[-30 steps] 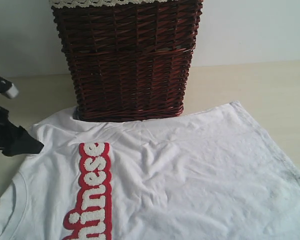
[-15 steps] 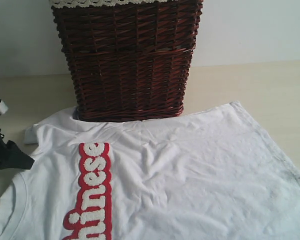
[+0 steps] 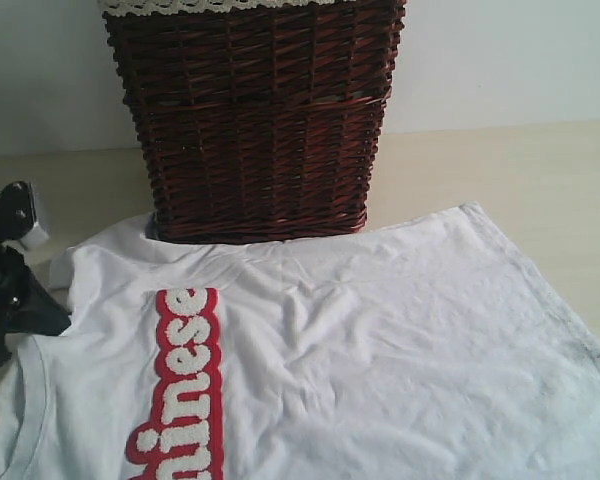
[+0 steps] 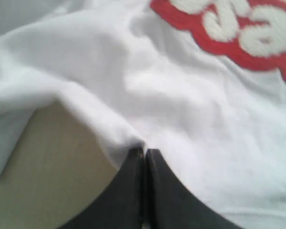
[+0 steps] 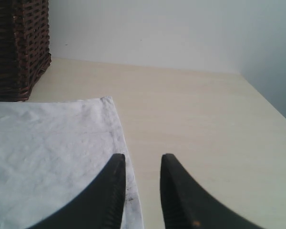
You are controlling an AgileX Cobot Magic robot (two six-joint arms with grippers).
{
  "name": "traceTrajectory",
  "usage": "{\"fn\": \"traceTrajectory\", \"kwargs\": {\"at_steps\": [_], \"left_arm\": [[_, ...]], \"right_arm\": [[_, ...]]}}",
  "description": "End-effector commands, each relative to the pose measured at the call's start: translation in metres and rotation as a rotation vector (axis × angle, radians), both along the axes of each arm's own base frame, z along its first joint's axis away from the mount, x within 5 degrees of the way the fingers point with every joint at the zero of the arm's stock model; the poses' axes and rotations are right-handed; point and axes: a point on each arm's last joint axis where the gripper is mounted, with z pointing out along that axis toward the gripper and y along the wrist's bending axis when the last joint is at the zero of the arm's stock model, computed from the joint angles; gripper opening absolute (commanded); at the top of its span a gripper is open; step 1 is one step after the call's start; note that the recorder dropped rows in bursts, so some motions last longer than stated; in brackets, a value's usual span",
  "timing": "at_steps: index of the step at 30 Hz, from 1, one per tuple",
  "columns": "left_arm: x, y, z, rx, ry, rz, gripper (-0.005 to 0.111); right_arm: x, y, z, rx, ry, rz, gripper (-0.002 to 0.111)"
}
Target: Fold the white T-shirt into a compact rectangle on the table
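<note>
My left end effector [image 4: 144,151] clamps shut on the shoulder edge of the white T-shirt [image 3: 380,340], which lies spread on the counter [image 3: 500,170], collar left, hem stretching right. My right end effector [image 5: 143,160], half open and empty, hovers by the hem corner; the shirt's near side is cut off.

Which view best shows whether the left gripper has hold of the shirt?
The left wrist view: the left gripper is shut on the edge of the white T-shirt, cloth bunched at its tips. The exterior view shows only the gripper's dark body beside the sleeve; the right wrist view misses that gripper.
</note>
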Motion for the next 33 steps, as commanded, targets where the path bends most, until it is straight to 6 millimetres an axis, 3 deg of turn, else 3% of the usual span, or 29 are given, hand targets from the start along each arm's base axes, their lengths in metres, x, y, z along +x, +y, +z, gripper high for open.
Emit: {"fn": "traceTrajectory", "kwargs": {"at_steps": [1, 5, 7, 12, 14, 16, 22, 26, 33], "left_arm": [[-0.017, -0.021, 0.003, 0.046, -0.019, -0.420, 0.000], [-0.021, -0.058, -0.001, 0.063, -0.052, -0.550, 0.001], [-0.024, -0.070, -0.003, 0.062, -0.052, -0.603, 0.011], [-0.027, -0.081, -0.015, 0.036, -0.002, -0.605, 0.051], [-0.025, -0.084, -0.016, 0.004, 0.013, -0.524, 0.060], [-0.020, -0.086, -0.014, -0.012, 0.021, -0.403, 0.061], [-0.005, -0.071, 0.019, -0.147, -0.035, -0.058, 0.060], [-0.010, -0.053, 0.039, -0.268, 0.033, 0.012, 0.060], [0.000, 0.006, 0.032, -0.303, 0.147, 0.404, 0.060]], "right_arm": [[0.000, 0.000, 0.000, -0.010, -0.017, -0.001, 0.027], [0.000, 0.000, 0.000, -0.010, -0.017, -0.001, 0.027], [0.000, 0.000, 0.000, -0.010, -0.017, -0.001, 0.027], [0.000, 0.000, 0.000, -0.010, -0.017, -0.001, 0.027], [0.000, 0.000, 0.000, -0.010, -0.017, -0.001, 0.027], [0.000, 0.000, 0.000, -0.010, -0.017, -0.001, 0.027], [0.000, 0.000, 0.000, -0.010, -0.017, -0.001, 0.027], [0.000, 0.000, 0.000, -0.010, -0.017, -0.001, 0.027], [0.000, 0.000, 0.000, -0.010, -0.017, -0.001, 0.027]]}}
